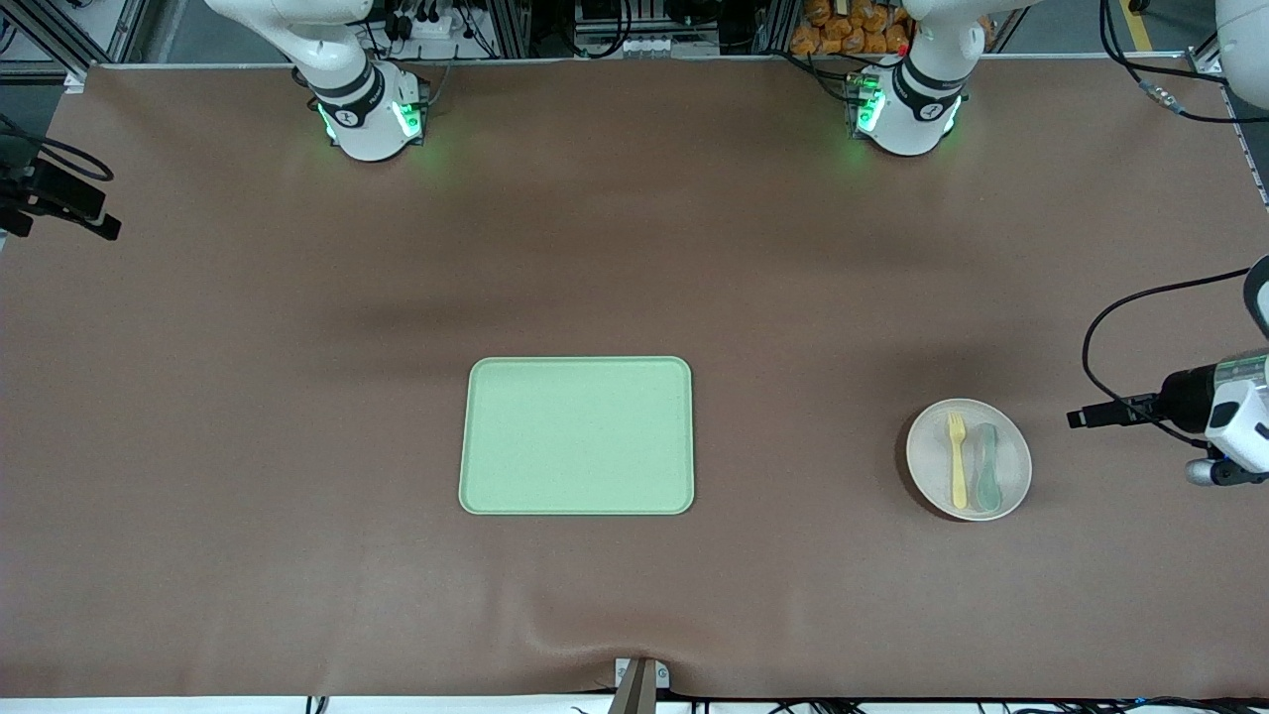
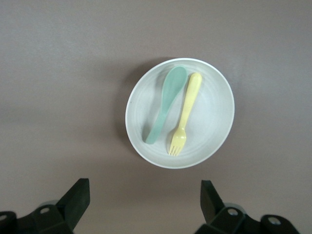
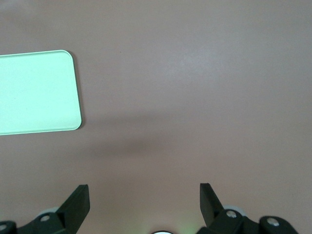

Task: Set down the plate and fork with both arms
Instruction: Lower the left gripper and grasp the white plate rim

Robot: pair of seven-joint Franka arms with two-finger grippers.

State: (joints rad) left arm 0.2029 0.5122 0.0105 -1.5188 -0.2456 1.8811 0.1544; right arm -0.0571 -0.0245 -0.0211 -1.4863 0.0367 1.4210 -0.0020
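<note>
Fingers (image 2: 78, 197) of the left arm's black two-finger gripper (image 2: 145, 204) stand spread wide with nothing between them, up in the air over bare brown table covering (image 1: 793, 297) just beside the round, shallow, off-white plate (image 2: 209, 131); in the front view the gripper and wrist hardware of this arm show at the edge of the picture. On the plate lie the small pale-yellow plastic fork (image 2: 185, 114) and a grey-green plastic spoon (image 2: 165, 103), side by side and nearly parallel, close together. The plate sits toward the left arm's end of the table, well apart from the rectangular light-green tray (image 1: 577, 436), which lies flat near the middle of the table with nothing on it.

The right arm's black gripper (image 3: 144, 204) is likewise spread and holds nothing, hanging high over bare covering with one end of the tray (image 3: 34, 92) in its view. Its hand shows at the left edge of the front view.
</note>
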